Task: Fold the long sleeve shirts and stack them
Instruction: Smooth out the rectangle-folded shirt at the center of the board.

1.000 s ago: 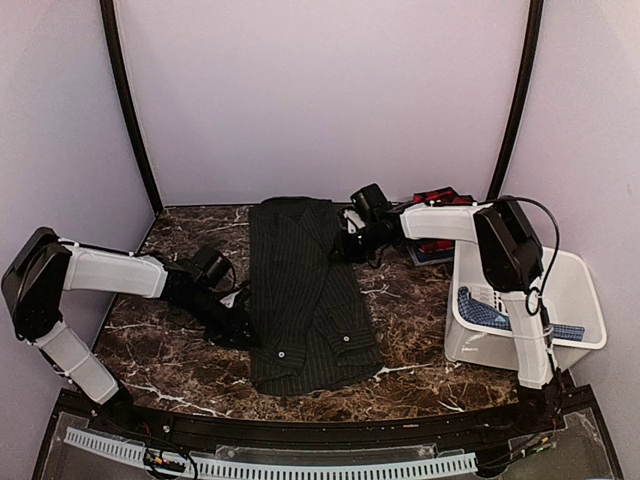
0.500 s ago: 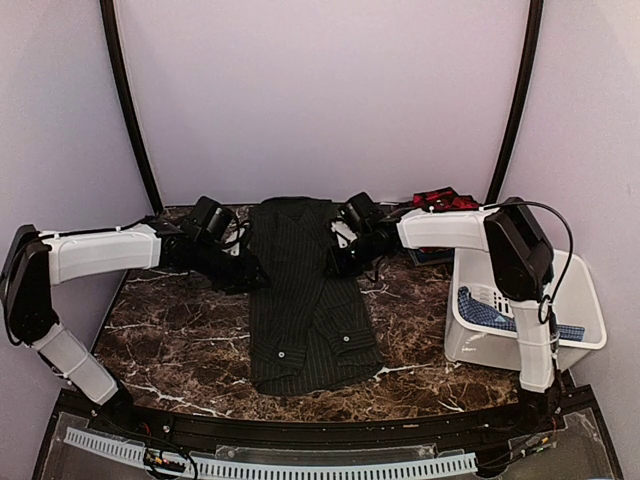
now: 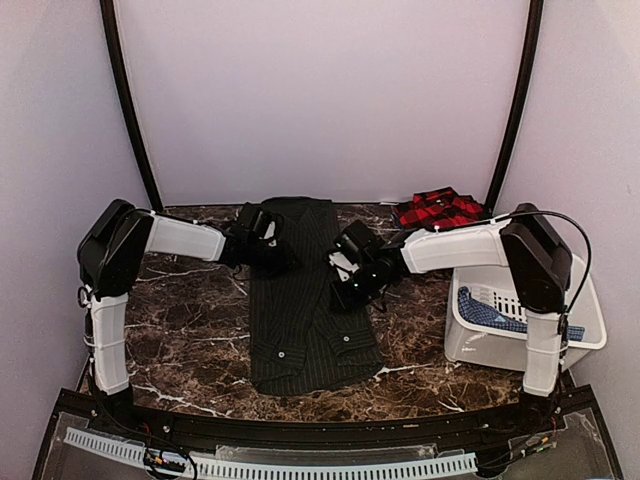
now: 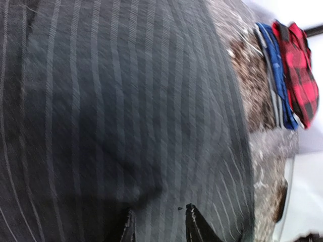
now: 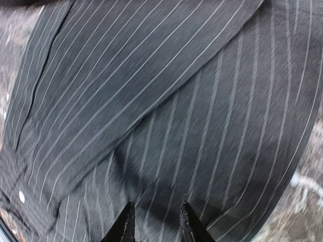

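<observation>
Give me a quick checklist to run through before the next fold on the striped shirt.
1. Striped shirt lies flat in a narrow strip: ok.
2. Left hand over the shirt's far left edge, fingers apart: ok.
3. Right hand over the shirt's right edge, fingers apart: ok.
4. Fingertips touching the cloth: cannot tell.
5. Plaid shirt out of the way, at the far right: ok.
6. Hands level with each other along the shirt: not ok, the right one sits nearer the bases.
</observation>
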You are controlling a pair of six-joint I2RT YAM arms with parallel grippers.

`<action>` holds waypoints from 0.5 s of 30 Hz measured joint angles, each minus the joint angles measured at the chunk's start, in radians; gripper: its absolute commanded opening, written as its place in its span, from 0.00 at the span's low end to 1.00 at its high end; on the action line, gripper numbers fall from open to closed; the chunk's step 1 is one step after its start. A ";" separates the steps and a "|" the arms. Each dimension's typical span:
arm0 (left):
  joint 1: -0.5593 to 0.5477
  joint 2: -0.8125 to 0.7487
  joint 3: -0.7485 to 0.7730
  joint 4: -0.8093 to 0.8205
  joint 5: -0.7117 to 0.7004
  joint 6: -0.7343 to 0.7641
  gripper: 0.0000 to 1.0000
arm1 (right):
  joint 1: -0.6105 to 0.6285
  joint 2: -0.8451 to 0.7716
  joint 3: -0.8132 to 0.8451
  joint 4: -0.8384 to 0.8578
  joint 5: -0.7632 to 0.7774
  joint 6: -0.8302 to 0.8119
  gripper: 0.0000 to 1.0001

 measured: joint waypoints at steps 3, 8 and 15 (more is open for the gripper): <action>0.031 0.061 0.045 0.016 -0.011 -0.008 0.33 | 0.027 -0.036 -0.049 0.000 0.012 -0.013 0.29; 0.074 0.112 0.092 0.029 -0.014 -0.009 0.33 | 0.063 -0.045 -0.097 -0.011 0.017 -0.046 0.30; 0.092 0.113 0.093 0.015 -0.015 0.002 0.32 | 0.135 -0.045 -0.104 -0.027 0.002 -0.106 0.30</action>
